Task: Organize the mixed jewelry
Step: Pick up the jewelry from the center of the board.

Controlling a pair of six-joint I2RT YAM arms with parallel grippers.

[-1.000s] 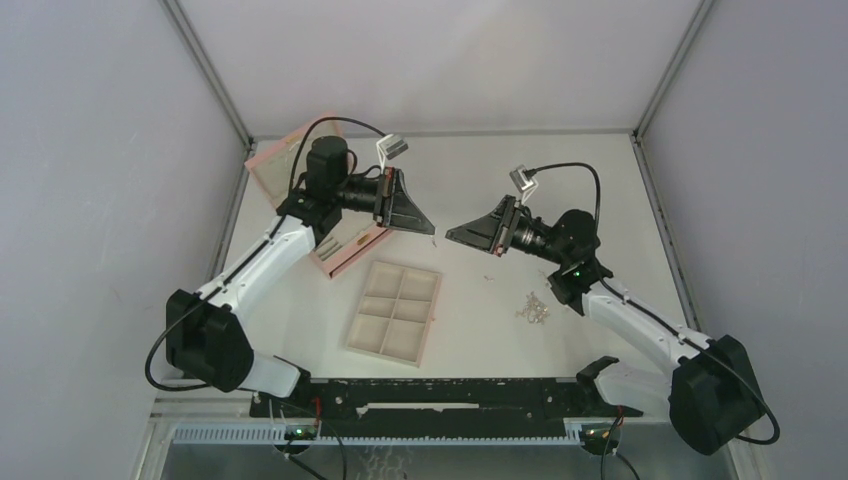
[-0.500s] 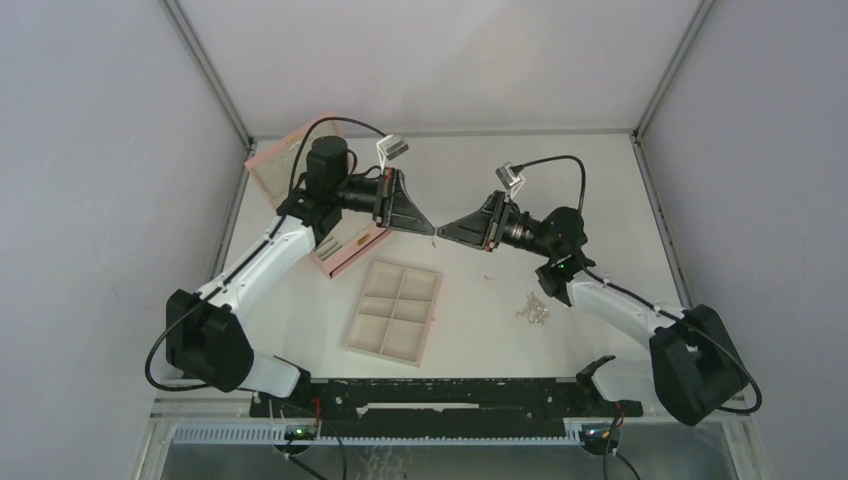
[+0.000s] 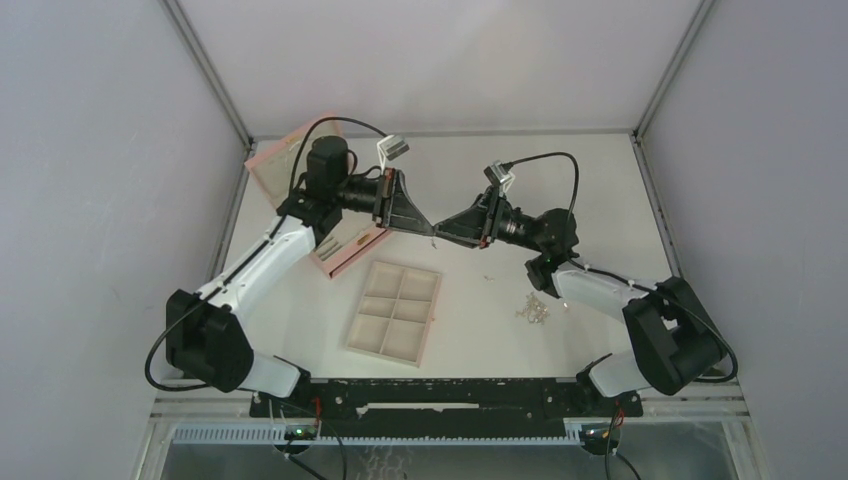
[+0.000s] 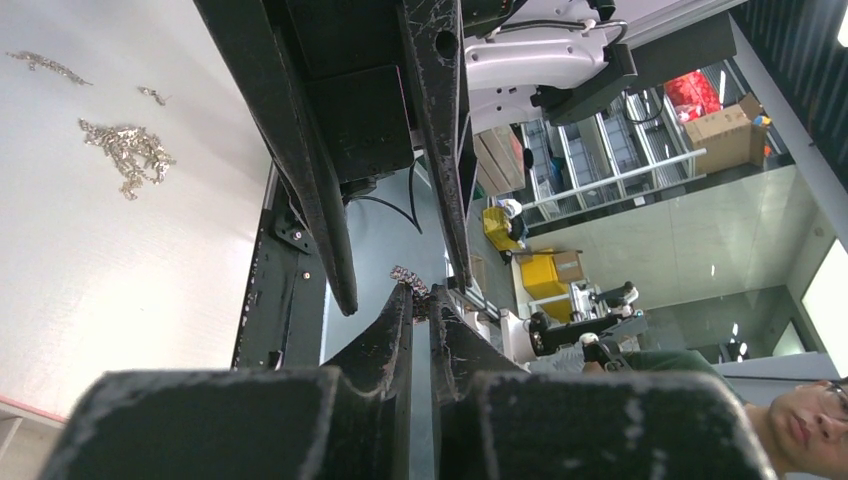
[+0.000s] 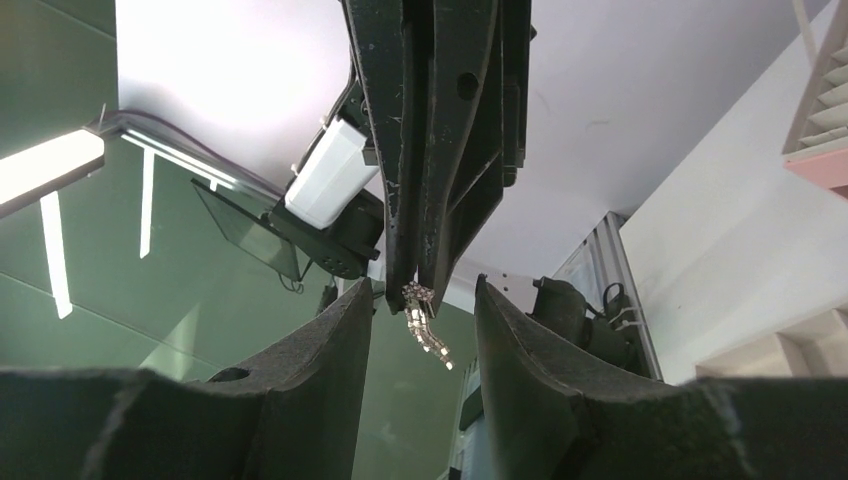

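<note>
My left gripper is held above the table, shut on a small silver chain piece. In the right wrist view the left gripper points down and the piece dangles from its tips. My right gripper faces it tip to tip. It is open, with its fingers on either side of the dangling piece and not touching it. The rest of the mixed jewelry lies in a small silver pile on the table at the right, and it also shows in the left wrist view.
A beige six-compartment tray lies at the centre front. An open pink box stands behind it at the left, under the left arm. A tiny loose piece lies between the tray and the pile. A thin chain lies beyond the pile.
My right arm has swung left toward the left gripper, and its open fingers now flank the hanging piece. The left arm has held still.
</note>
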